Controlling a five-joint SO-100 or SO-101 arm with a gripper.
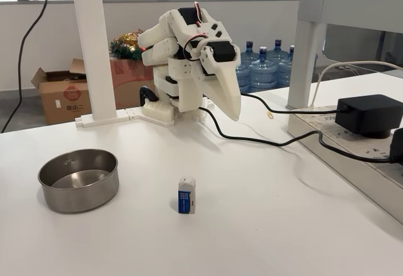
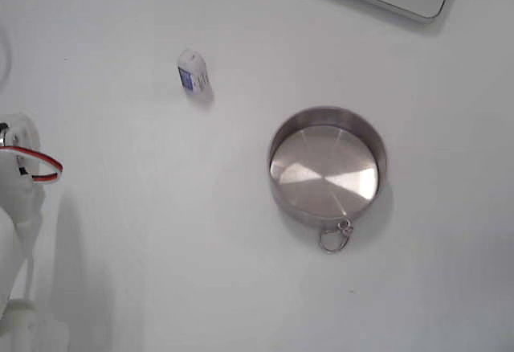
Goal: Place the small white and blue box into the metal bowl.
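Standing upright on the white desk [image 1: 264,225], the small white and blue box [image 1: 186,196] sits apart from the metal bowl [image 1: 79,180], which holds nothing. Folded at the back, the arm's fingers [image 1: 231,103] point downward, seemingly clenched and gripping nothing.

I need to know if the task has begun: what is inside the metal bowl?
Nothing: the bowl shows its bare shiny floor in both fixed views. The box stands on the table beside it, apart. What lies under the bowl is hidden.
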